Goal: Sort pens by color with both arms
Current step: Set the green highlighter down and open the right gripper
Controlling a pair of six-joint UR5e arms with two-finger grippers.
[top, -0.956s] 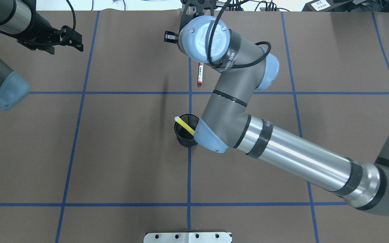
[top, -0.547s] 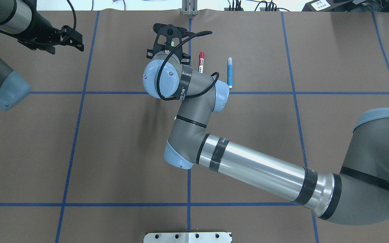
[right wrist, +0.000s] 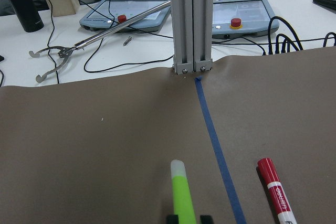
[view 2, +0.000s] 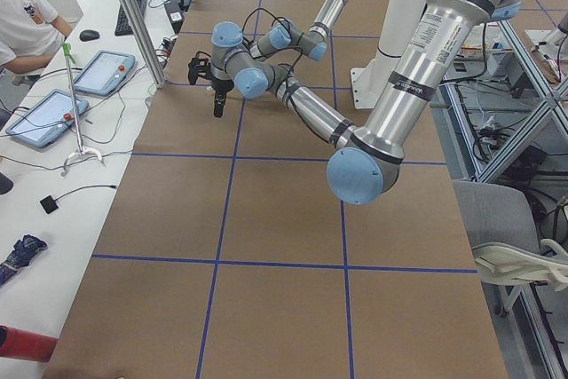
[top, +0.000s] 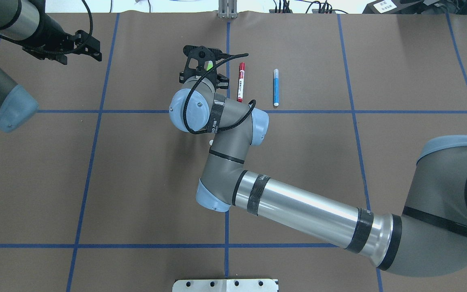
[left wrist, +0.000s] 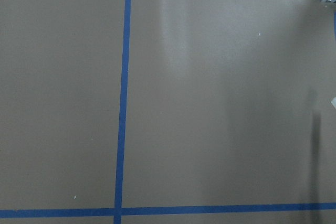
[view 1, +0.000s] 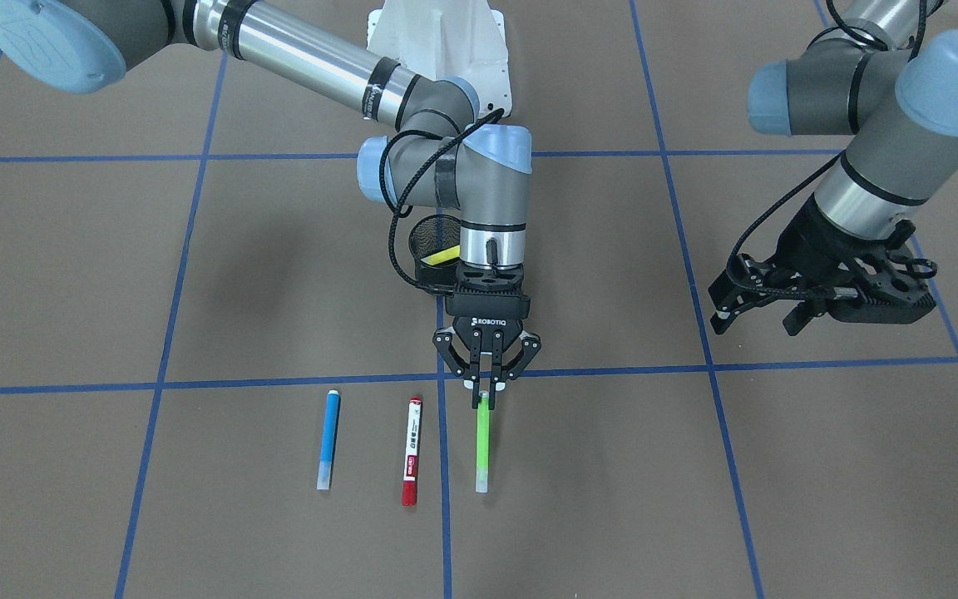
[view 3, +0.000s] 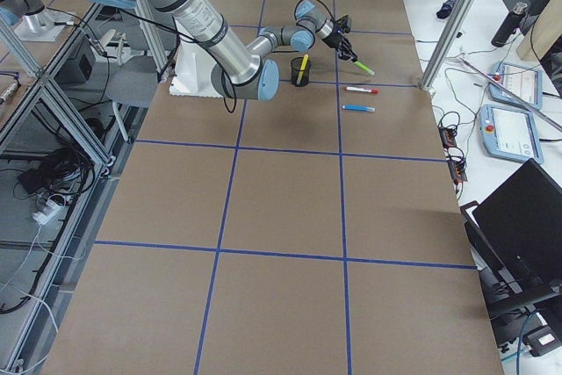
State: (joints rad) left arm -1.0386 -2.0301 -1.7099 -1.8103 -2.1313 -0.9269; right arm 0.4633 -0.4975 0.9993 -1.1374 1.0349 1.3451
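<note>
My right gripper [view 1: 485,402] is shut on one end of the green pen [view 1: 483,445], just left of the table's centre line; the wrist view shows the green pen [right wrist: 184,195] between its fingertips, pointing away. The red pen [view 1: 412,450] and the blue pen [view 1: 328,439] lie side by side on the brown mat, parallel to the green one. A yellow pen [view 1: 444,256] leans in the black mesh cup [view 1: 425,237] behind the right wrist. My left gripper [top: 94,49] hovers open and empty over the far left of the table.
An aluminium post [right wrist: 191,22] stands at the back edge on the blue centre line. Beyond it is a white desk with tablets and cables. The white base plate [top: 225,285] sits at the near edge. The right forearm [top: 306,215] stretches across the middle.
The right arm lowered its gripper toward the table, carrying the green pen. The blue pen is now uncovered and the cup is hidden overhead. The left arm stayed still.
</note>
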